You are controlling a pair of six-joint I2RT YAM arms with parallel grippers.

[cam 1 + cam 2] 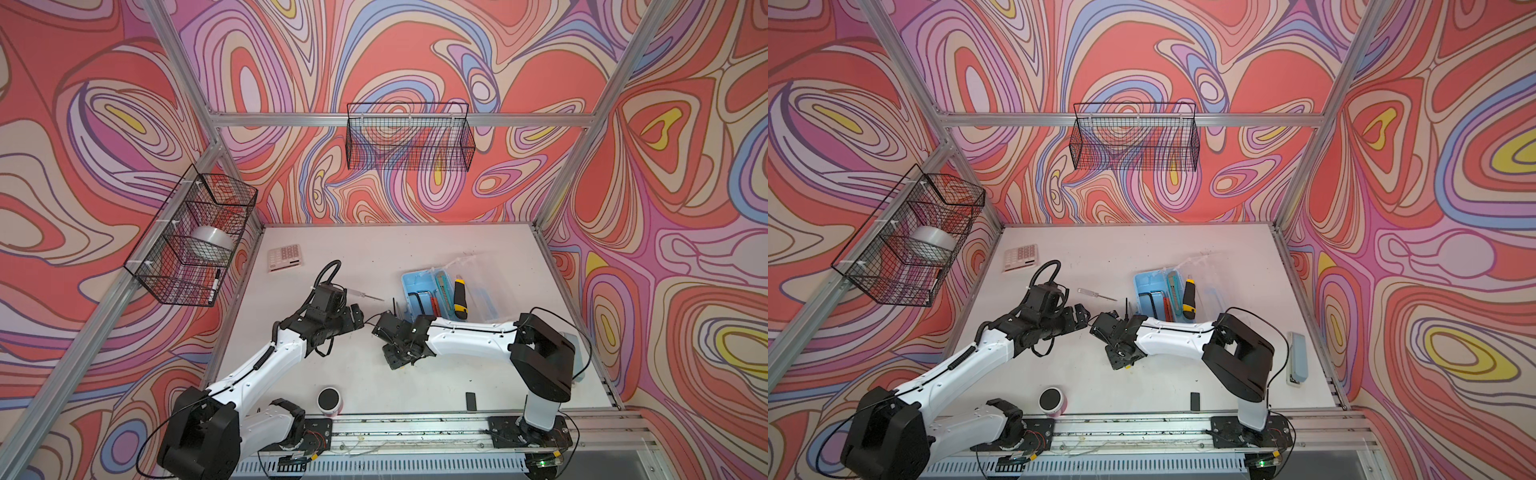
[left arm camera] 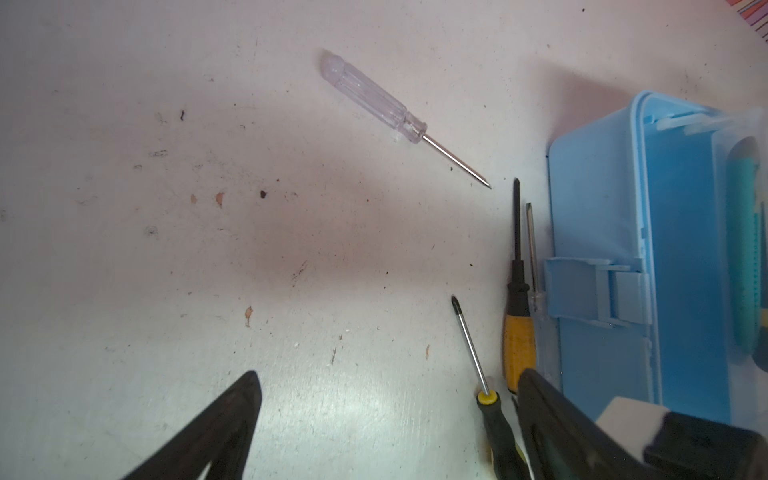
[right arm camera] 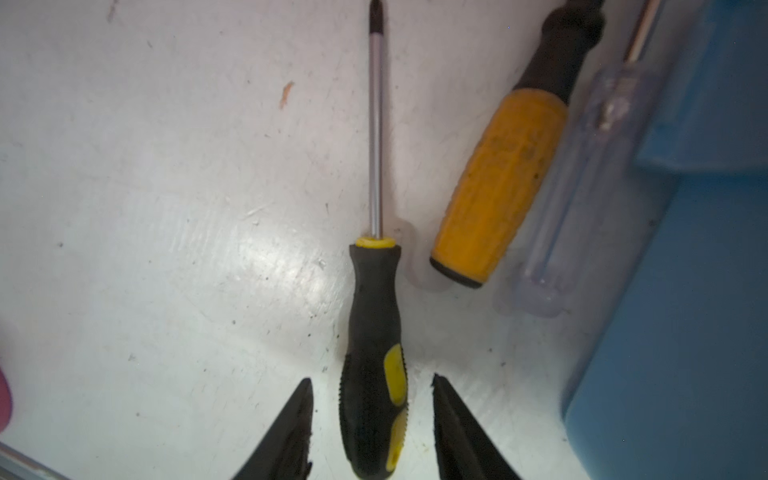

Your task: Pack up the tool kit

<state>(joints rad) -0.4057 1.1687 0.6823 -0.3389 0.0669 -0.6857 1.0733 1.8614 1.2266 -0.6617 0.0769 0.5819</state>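
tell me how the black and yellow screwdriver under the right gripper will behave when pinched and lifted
The black and yellow screwdriver is probably rigid: steel shaft, moulded handle. Its ribbed, rubbery-looking grip should resist slipping. The right gripper straddles the handle's rear end, so the shaft may droop, and the round handle could roll if nudged sideways.

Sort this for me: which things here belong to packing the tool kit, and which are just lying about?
Kit: case, hex keys, teal knife, yellow-black knife, clear screwdriver, black-yellow screwdriver, orange screwdriver, second clear screwdriver against the case.

Lying about: calculator, stapler, pink tub, tape roll and marker in the side basket.
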